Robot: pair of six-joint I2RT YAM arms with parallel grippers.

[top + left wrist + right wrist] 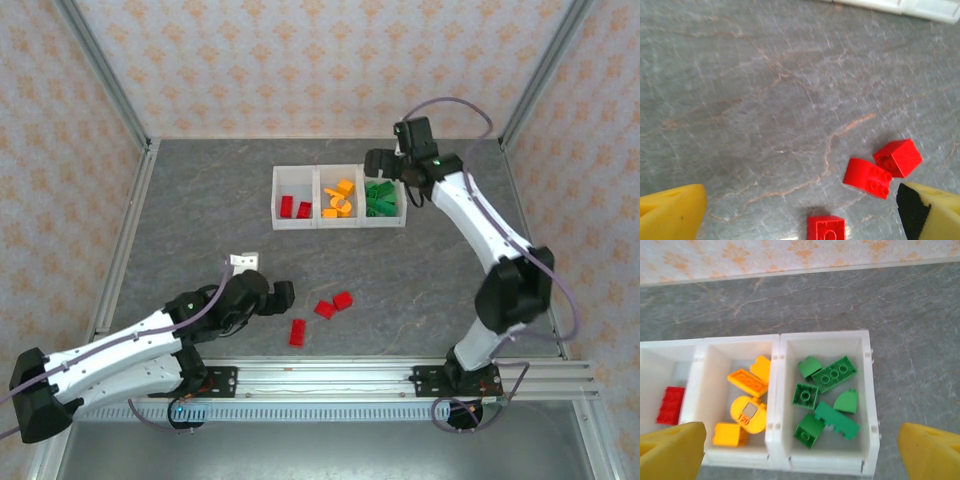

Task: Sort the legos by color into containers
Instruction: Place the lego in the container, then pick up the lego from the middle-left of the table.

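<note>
Left bin of the containers (776, 390) was cut off at the frame edge in the right wrist view and partly covered by a yellow fingertip (670, 452), so only one red brick (671, 405) showed there. The top view showed two in that bin. In the left wrist view the containers were just a white sliver (900, 6) at the top edge, and one loose brick (826, 230) was cut by the bottom edge. Print on the orange ring piece (749, 414) looked like 120. A small white bit (245, 262) beside the left arm's end could not be identified. The table (200, 220) was grey with a veined stone look. It had peach patterned wallpaper (300, 60) around it, aluminium frame posts (100, 70) and a rail (330, 375) at the near edge. The containers (340, 224) sat far centre, three white bins in a row: red left, orange-yellow legos (340, 198) middle, green legos (379, 198) right. I counted six green pieces. Three red legos (324, 309) lay loose on the near table, two touching and one apart. The left gripper (268, 296) (800, 212) hung low just beside them, jaws spread wide, holding nothing. The right gripper (383, 163) (800, 452) was over the green bin, jaws wide apart, nothing between them.
</note>
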